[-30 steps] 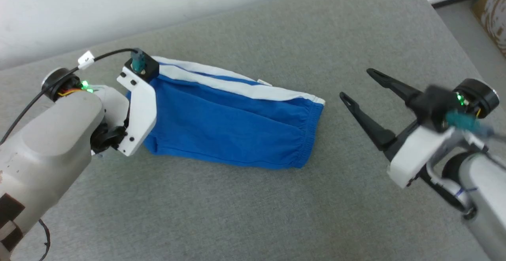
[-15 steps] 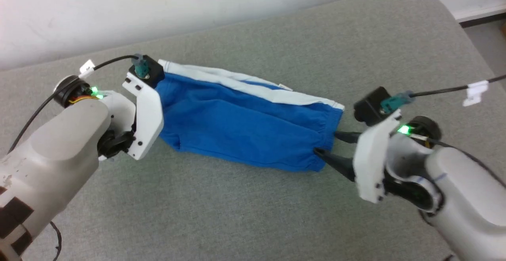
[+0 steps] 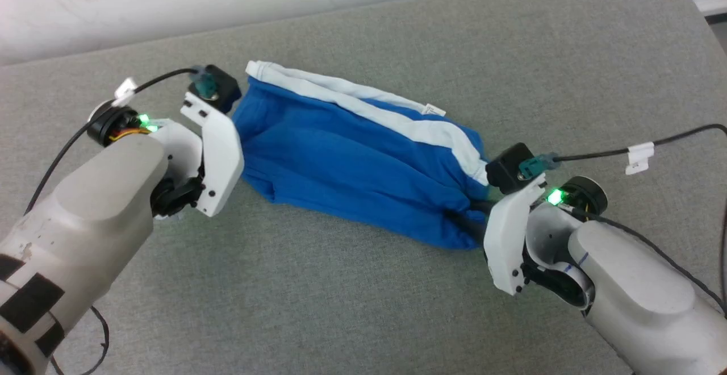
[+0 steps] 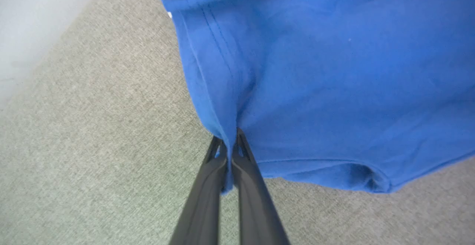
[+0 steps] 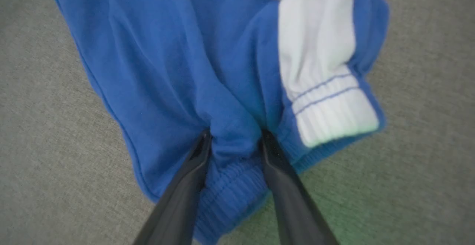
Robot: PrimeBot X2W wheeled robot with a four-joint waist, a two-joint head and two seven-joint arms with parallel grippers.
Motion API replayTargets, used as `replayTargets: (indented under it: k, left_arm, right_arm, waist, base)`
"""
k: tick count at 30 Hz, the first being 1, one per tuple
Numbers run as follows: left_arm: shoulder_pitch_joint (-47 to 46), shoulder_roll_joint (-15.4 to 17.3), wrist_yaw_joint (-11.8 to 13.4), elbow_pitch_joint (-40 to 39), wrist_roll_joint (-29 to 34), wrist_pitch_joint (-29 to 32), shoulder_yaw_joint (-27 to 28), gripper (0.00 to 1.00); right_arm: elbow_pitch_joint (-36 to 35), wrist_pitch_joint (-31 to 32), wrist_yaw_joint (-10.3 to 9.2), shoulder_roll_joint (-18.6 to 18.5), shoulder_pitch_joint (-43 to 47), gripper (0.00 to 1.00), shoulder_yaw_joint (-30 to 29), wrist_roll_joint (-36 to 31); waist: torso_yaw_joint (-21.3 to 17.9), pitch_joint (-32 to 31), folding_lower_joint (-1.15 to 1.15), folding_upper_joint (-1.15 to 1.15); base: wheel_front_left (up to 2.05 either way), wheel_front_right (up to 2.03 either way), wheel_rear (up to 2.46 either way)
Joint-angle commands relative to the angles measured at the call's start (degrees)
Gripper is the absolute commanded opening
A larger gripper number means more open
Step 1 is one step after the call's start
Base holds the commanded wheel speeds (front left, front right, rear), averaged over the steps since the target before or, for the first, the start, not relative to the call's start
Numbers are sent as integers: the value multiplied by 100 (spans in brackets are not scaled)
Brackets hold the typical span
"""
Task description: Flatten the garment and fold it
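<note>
From the head, the blue shorts (image 3: 352, 159) lie across the middle of the grey cushion (image 3: 341, 307), a bit nearer its back edge. Their long way runs from the back left to the front right. The left arm (image 3: 113, 193) is at the left end and the right arm (image 3: 613, 273) is at the right end, so each arm has its own end and the shorts stretch between them. The white band runs along the far side. From the left wrist, the left gripper (image 4: 230, 143) is pinched tight on a thin fold of the blue side edge, and the rest of the shorts spreads away ahead of it and off to one side. From the right wrist, the right gripper (image 5: 233, 141) squeezes a thick bunch of the stretchy blue edge between its two fingers, with the white band just beside it. I think the next move is to pull the two ends apart along the long way, so the cloth goes flat.
</note>
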Motion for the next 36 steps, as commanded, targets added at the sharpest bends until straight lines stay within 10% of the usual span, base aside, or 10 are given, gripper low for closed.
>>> replayTargets:
  k: [1, 13, 28, 36]
  left_arm:
    - [108, 7, -38, 49, -48, -89, 57, 0]
    - [1031, 272, 156, -503, -251, -1257, 262, 0]
    - [3538, 1119, 1759, -3026, -682, -2056, 177, 0]
    - [4184, 1041, 1918, -3150, -796, -1954, 19, 0]
  right_arm:
    - [116, -51, -12, 8, 68, 0, 102, 17]
    - [-1034, -665, -12, -1017, 217, 0, 352, 206]
    - [-1983, -282, -12, -2088, 1780, 0, 444, 690]
    - [-1551, -84, -12, -1980, 2054, 0, 523, 783]
  waist:
    - [-11, -95, -1, 0]
    - [308, -1131, -1, 0]
    - [979, -1781, -1, 0]
    - [981, -1597, -1, 0]
  base:
    - [0, 0, 0]
    - [0, 0, 0]
    - [0, 0, 0]
    - [0, 0, 0]
